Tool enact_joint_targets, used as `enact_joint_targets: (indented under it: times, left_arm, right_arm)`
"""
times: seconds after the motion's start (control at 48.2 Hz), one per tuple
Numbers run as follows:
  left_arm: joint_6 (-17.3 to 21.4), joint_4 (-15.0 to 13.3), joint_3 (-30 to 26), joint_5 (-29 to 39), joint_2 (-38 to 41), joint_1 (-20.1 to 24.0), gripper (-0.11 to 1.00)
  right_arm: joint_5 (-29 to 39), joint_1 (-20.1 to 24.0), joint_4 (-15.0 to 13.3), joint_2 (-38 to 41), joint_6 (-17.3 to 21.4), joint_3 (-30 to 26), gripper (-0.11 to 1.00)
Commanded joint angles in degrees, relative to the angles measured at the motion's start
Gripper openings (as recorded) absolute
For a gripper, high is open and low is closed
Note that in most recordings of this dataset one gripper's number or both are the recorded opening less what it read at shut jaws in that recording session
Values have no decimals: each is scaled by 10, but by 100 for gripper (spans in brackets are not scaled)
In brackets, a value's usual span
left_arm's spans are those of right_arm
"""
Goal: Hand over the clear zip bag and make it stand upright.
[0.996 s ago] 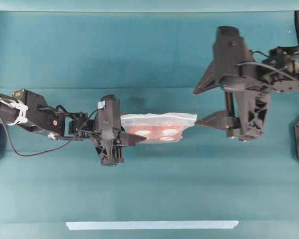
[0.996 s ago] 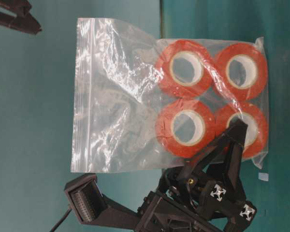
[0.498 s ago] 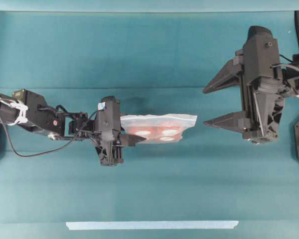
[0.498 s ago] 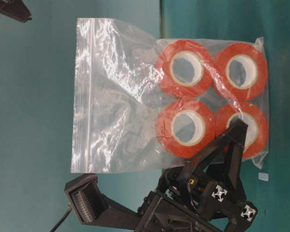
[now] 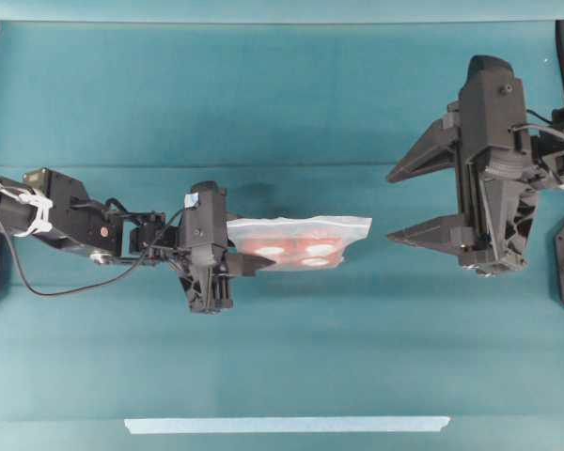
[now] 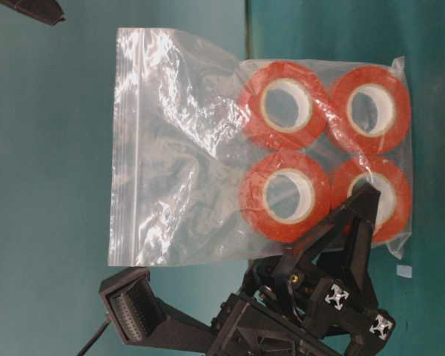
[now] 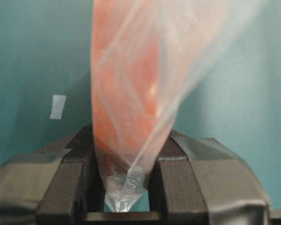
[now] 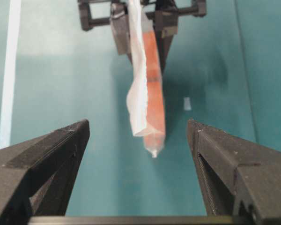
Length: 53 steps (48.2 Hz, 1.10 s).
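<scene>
The clear zip bag (image 5: 301, 240) holds several orange-red tape rolls (image 6: 285, 104) with white cores. My left gripper (image 5: 237, 246) is shut on the bag's left edge and holds it out edge-on above the teal table. In the left wrist view the bag (image 7: 126, 93) rises from between the closed jaws of the left gripper (image 7: 126, 187). My right gripper (image 5: 391, 207) is wide open and empty, a little to the right of the bag's free end. In the right wrist view the bag (image 8: 147, 93) hangs ahead of the open right gripper (image 8: 138, 136), not between its fingers.
A long white tape strip (image 5: 287, 425) lies near the table's front edge. A small white tape scrap (image 8: 188, 103) lies on the table near the bag. Dark frame rails stand at the left and right table edges.
My right gripper has drawn back to the right, away from the bag's free corner, staying open. The left gripper and the bag have not moved.
</scene>
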Motion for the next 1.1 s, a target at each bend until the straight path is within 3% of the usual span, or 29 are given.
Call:
enact_joint_targets:
  times: [0.0,1.079]
  left_arm:
    - [-1,0,-3,1,-3,-1,21]
    - [-1,1,-3,2,-3,-1,21]
  right_arm:
    - [-5,1,1,-7,5,-4,89]
    - [-27,2,2,-7,6,1,89]
